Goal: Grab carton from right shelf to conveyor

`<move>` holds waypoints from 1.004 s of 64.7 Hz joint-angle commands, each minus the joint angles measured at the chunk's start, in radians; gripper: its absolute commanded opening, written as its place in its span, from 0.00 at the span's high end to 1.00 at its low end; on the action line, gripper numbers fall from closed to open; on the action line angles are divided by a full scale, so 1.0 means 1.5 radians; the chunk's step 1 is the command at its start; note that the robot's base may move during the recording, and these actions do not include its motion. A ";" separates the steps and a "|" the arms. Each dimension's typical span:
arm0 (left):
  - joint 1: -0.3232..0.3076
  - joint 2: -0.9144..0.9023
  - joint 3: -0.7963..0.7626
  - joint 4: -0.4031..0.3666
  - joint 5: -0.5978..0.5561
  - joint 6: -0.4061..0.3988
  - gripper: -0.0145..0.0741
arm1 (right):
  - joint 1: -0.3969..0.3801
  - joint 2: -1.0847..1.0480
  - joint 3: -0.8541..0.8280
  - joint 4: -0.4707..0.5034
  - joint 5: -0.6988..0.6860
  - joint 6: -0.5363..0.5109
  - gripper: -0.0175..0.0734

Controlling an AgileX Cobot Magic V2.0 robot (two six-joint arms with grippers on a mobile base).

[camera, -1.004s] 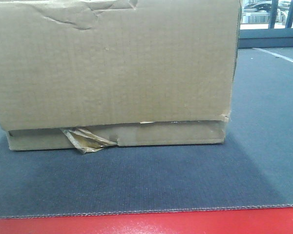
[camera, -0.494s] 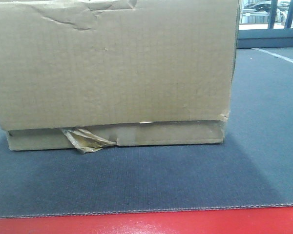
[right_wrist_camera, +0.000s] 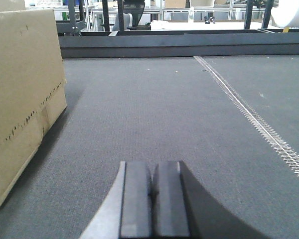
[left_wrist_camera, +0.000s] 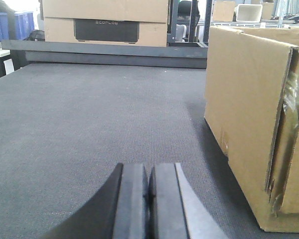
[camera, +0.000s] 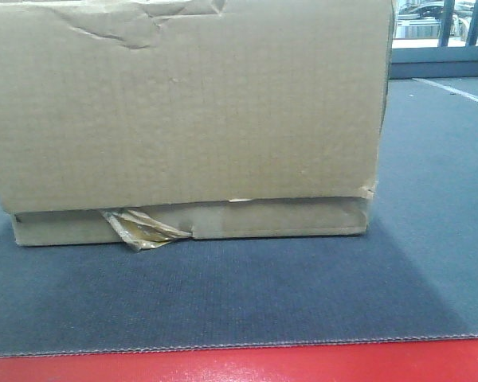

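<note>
Matt brown corrugated cardboard carton (camera: 183, 103) with crinkled glossy tape (camera: 139, 229), on a rough woven dark grey conveyor (camera: 303, 294) edged in shiny red.

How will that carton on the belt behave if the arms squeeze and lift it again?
The carton looks soft: its top edge is creased, so its walls may buckle under a squeeze. Its bottom flap seam is torn, with loose tape hanging, so the base could sag when lifted. It sits broad and flat on the conveyor, so tipping seems unlikely.
</note>
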 commanded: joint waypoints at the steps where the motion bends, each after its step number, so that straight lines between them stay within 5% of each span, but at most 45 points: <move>1: 0.001 -0.004 -0.001 -0.003 -0.013 0.004 0.85 | -0.003 -0.004 0.001 -0.001 -0.024 -0.005 0.88; 65: 0.001 -0.004 -0.001 -0.003 -0.013 0.004 0.85 | -0.003 -0.004 0.001 -0.001 -0.029 -0.005 0.88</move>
